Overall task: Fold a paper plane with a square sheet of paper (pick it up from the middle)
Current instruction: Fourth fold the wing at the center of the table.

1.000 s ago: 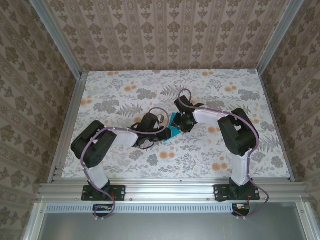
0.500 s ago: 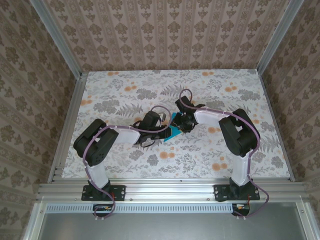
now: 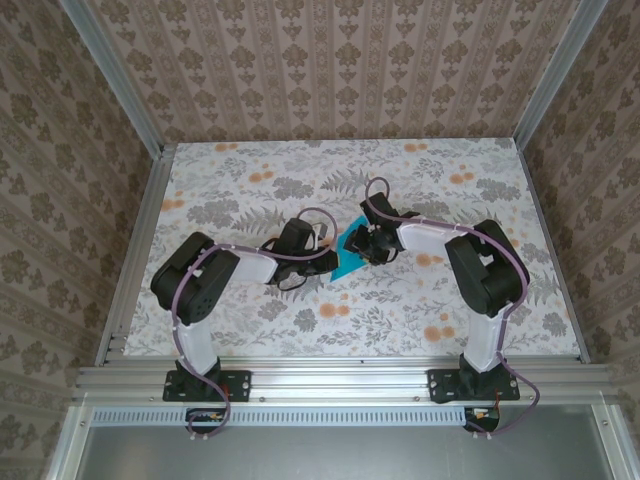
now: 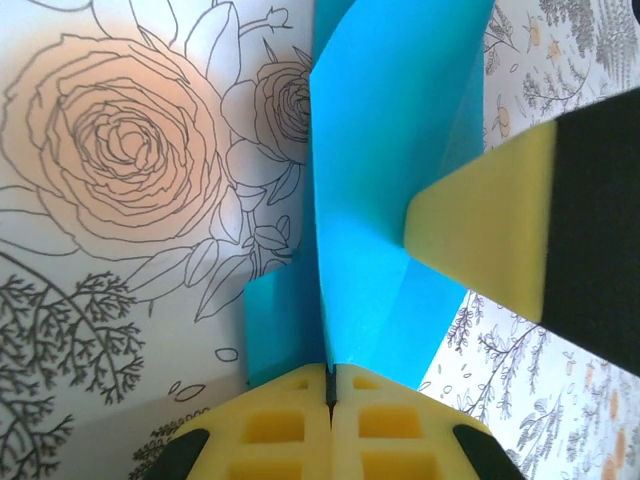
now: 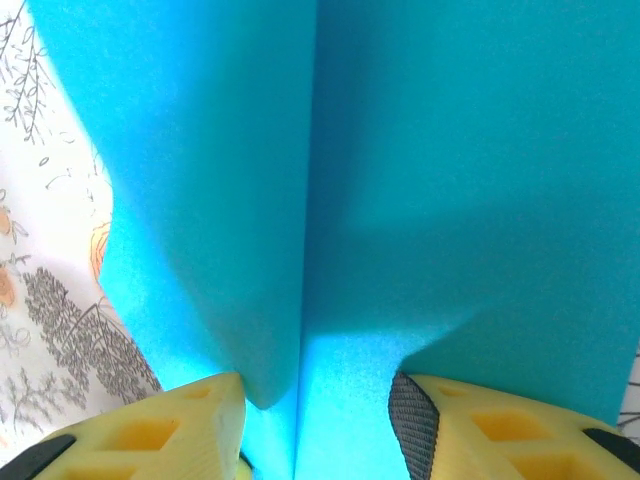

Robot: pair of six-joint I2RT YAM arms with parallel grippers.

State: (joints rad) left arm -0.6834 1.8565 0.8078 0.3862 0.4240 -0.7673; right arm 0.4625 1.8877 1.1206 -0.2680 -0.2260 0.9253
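Observation:
The square sheet of paper (image 3: 349,263), bright teal and folded along a centre crease, sits mid-table between my two grippers. My left gripper (image 3: 327,262) comes at it from the left. In the left wrist view its yellow fingers (image 4: 290,420) are pressed together on the paper's upright crease (image 4: 390,180), and the gripper (image 4: 330,385) is shut on the sheet. My right gripper (image 3: 366,246) meets the paper from the right, and one of its fingertips (image 4: 480,240) rests against the paper's flap. In the right wrist view that gripper (image 5: 315,425) stands open astride the folded paper (image 5: 450,150).
The table (image 3: 250,190) has a floral-patterned top inside an aluminium frame (image 3: 135,250), with patterned walls on three sides. Both arms reach in from the near edge and meet at the middle.
My left gripper has closed onto the paper's crease. The right gripper's jaws have spread wider. More of the teal paper now shows between the two grippers in the top view.

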